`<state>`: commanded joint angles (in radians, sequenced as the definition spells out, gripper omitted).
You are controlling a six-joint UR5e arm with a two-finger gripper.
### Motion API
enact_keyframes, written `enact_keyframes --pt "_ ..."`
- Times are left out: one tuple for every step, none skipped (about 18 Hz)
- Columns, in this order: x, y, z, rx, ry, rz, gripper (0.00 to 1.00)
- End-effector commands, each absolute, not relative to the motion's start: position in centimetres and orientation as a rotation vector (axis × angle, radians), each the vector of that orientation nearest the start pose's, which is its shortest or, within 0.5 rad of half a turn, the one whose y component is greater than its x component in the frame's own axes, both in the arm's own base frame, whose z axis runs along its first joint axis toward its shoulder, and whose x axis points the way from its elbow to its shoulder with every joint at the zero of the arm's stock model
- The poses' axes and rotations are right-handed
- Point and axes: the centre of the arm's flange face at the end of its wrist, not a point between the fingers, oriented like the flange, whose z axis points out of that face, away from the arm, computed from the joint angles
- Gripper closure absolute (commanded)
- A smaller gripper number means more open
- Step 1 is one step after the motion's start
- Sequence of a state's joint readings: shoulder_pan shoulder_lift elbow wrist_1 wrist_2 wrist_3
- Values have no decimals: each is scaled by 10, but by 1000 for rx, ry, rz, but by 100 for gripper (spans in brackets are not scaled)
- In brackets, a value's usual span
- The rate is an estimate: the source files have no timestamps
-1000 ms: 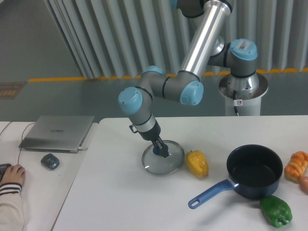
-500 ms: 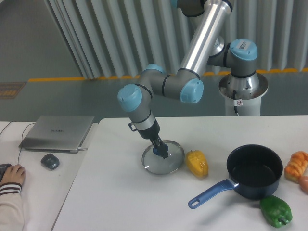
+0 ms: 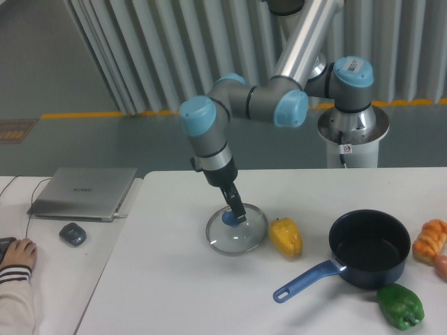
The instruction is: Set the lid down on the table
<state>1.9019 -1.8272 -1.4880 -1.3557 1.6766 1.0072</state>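
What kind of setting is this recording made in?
Probably a robotics lab, not a kitchen: the arm's pedestal stands on a floor with yellow line marking, and a side desk holds a laptop beside the white table with the lid.

A single fixed camera stands in front of the counter (image 3: 209, 293), raised and tilted down, facing the robot's base (image 3: 353, 129) and the ribbed wall (image 3: 174, 49) behind it. It sits at middling range: most of the counter fits, the right edge cropped at the vegetables. The left side takes in a desk (image 3: 42, 237) with a laptop (image 3: 84, 192). The arm's top runs out of view.
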Motion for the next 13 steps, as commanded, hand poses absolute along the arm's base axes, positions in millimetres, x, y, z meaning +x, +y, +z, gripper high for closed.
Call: enact_keyframes --pt "-88 599 418 -2975 1126 163 0" --pt "-97 594 423 -2962 1168 155 0" --pt "-101 591 426 -2957 1177 154 0" --pt "-102 590 426 -2958 1177 151 0" --pt "-103 590 427 -2955 1179 150 0" --pt "-104 589 428 -2953 1178 153 0" --pt "-107 589 427 -2958 1170 148 0" --pt "-108 588 427 -2961 1169 141 0" --pt "-109 588 428 -2960 1168 143 0" --pt "-110 587 429 -2960 1163 146 0" --pt "-110 586 432 -2955 1166 151 0" --pt "-112 584 435 -2945 1187 153 0" --pt "-118 582 435 -2939 1198 151 0"
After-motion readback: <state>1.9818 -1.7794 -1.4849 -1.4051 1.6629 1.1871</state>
